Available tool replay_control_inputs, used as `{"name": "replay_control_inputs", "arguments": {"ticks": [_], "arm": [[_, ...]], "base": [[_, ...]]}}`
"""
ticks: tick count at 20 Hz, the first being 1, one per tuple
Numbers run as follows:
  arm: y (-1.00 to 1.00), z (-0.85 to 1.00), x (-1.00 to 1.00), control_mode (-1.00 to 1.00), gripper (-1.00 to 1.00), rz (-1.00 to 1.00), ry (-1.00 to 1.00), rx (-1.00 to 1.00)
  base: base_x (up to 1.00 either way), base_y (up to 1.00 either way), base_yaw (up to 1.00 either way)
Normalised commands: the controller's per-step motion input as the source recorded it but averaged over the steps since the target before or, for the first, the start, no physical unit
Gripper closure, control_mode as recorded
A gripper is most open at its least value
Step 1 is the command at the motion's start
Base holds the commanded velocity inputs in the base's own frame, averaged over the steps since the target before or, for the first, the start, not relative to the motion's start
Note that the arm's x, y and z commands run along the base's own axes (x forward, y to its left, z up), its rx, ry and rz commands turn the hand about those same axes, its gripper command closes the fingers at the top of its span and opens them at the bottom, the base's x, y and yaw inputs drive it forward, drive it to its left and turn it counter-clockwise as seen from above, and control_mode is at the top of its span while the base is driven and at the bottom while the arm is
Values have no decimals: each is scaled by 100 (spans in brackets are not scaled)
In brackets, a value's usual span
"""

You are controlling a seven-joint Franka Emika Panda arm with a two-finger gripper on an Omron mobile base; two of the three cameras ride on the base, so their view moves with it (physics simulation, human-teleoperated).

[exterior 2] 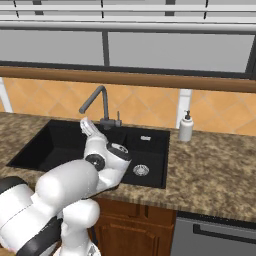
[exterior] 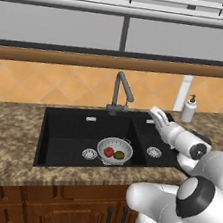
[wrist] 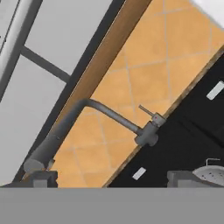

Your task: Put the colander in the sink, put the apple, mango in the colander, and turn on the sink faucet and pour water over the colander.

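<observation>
The silver colander (exterior: pixel 115 145) sits in the large basin of the black sink (exterior: pixel 65 127). Inside it lie the red apple (exterior: pixel 109 151) and, to its right, the yellow-green mango (exterior: pixel 119 155). The dark grey sink faucet (exterior: pixel 120 92) stands behind the basins, its spout angled down over the sink. My gripper (exterior: pixel 154 112) hovers in front of the faucet, apart from it. In the hand view the gripper (wrist: pixel 113 178) is open with nothing between the fingertips (wrist: pixel 41 177); the faucet (wrist: pixel 109 116) lies ahead, the colander's rim (wrist: pixel 213 171) at the lower right. Water is out of view.
A white soap dispenser (exterior: pixel 188 109) stands on the speckled counter (exterior: pixel 11 119) right of the sink. Each basin has a round silver drain (exterior: pixel 89 154), (exterior: pixel 154 152). An orange tiled wall (exterior: pixel 61 86) and a window rise behind the faucet.
</observation>
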Motion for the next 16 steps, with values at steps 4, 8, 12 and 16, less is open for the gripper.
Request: {"name": "replay_control_inputs", "arguments": {"ticks": [4,8,12,16], "arm": [[-54,25,-1,-100,-100,-15,1,56],[-30,73,0,-100,-100,-12,12,73],[-37,78,0,-100,-100,-5,24,77],[-41,68,0,-100,-100,0,34,73]], "base": [[0,0,0],[0,0,0],[0,0,0],[0,0,0]]}}
